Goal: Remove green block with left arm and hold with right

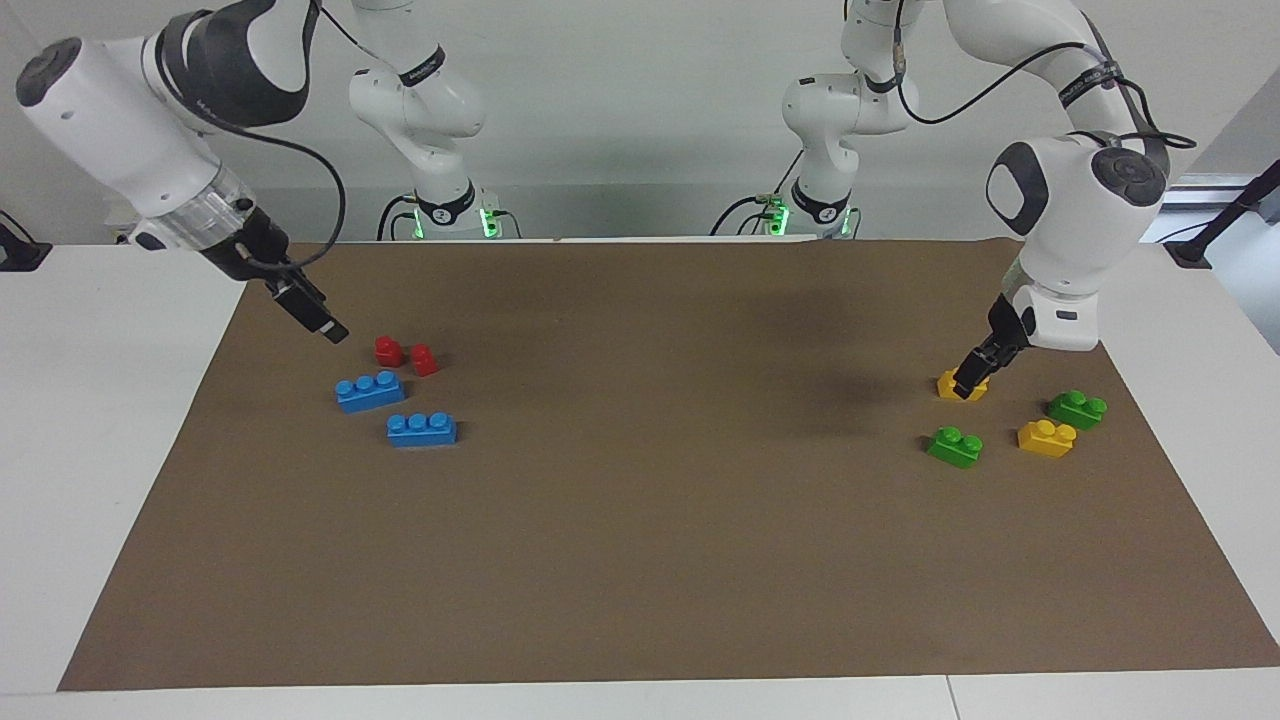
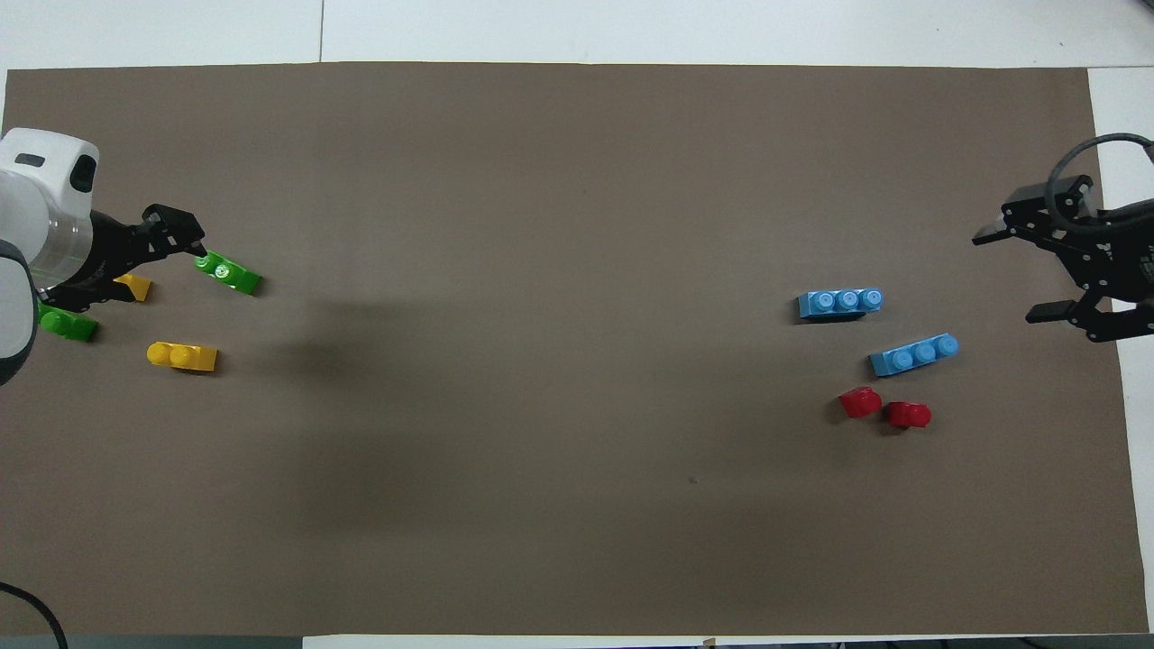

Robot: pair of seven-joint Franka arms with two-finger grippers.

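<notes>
We find 2 green blocks on the brown mat (image 1: 640, 560) that covers the tabletop (image 1: 90, 400), both at the left arm's end. The green block (image 1: 955, 446) farther from the robots lies flat and alone, studs up, touching nothing. A second green block (image 1: 1077, 408) sits nearer the robots, just beside a yellow brick (image 1: 1046, 438). Another yellow brick (image 1: 962, 384) lies nearest the robots in this group.

The left tool (image 1: 968, 385) is raised, near the farther green block, fingers spread and holding nothing. In the overhead view the left tool (image 2: 149, 261) has 1 fingertip close to the farther green block (image 2: 229, 273); the facing view shows a clear gap, so we judge no contact. We judge that the block lies free because it has been separated from its partner brick, which is the left arm's part of the task.

The right tool (image 1: 318, 318) hangs raised at the right arm's end, open and empty, above the mat near 2 red pieces (image 1: 405, 355) and 2 blue 3-stud bricks (image 1: 395, 410). We judge both arms clear of the work.
</notes>
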